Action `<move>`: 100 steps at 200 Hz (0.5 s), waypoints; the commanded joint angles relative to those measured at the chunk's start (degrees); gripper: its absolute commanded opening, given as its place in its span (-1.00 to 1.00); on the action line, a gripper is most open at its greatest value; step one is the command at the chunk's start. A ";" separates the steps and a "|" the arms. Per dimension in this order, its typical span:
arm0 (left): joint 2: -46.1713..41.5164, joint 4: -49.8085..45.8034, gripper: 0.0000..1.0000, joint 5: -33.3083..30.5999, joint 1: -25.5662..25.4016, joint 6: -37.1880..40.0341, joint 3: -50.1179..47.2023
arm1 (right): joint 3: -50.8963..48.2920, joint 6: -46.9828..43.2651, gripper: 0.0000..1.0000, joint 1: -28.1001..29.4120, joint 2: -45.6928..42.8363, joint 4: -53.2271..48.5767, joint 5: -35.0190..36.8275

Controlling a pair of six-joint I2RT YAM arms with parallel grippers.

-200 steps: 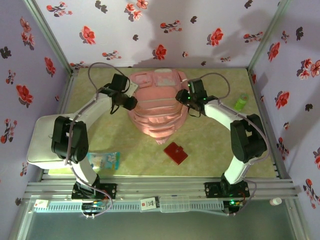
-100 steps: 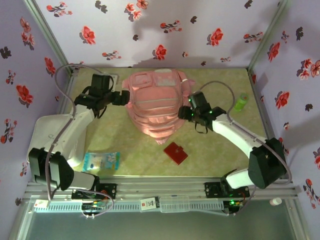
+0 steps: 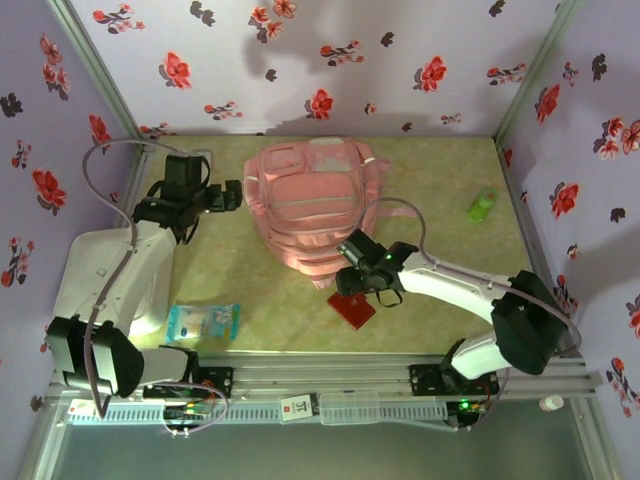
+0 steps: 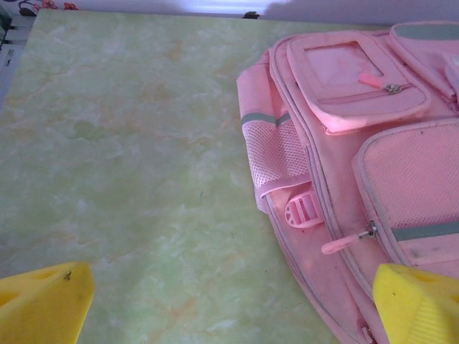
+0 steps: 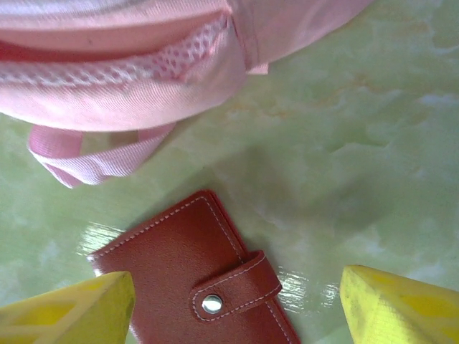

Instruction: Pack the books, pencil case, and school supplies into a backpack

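Note:
The pale pink backpack (image 3: 308, 200) lies flat at the back middle of the table, and its side pocket and buckle (image 4: 305, 211) show in the left wrist view. My left gripper (image 3: 231, 195) (image 4: 233, 315) hangs open over bare table just left of the backpack, holding nothing. A flat red square piece (image 3: 352, 307) (image 5: 172, 276) with a snap clasp lies in front of the backpack. My right gripper (image 3: 345, 283) (image 5: 237, 308) is open directly above it, one yellow finger on each side. A thin clear and blue pencil case lies at the near left.
A small green bottle (image 3: 482, 205) stands at the right side of the table. A pink backpack strap (image 5: 86, 161) lies on the table just behind the red piece. Flowered walls close in the table on three sides.
Both grippers opened and came off the backpack. The left one drew back to the left; the right one swung toward the near edge over the red piece. The backpack settled flatter.

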 commanded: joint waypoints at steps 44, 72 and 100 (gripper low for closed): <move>-3.06 0.23 0.99 -0.86 0.51 -1.61 -1.03 | -3.54 -1.07 0.52 0.64 5.84 1.93 -3.19; -3.15 0.56 0.99 -0.63 0.45 -1.66 -1.57 | -5.24 1.02 0.52 0.52 6.83 1.38 -0.58; -2.87 0.67 0.99 -0.16 0.50 -1.63 -1.39 | -4.74 4.77 0.51 -0.16 7.93 -2.33 6.72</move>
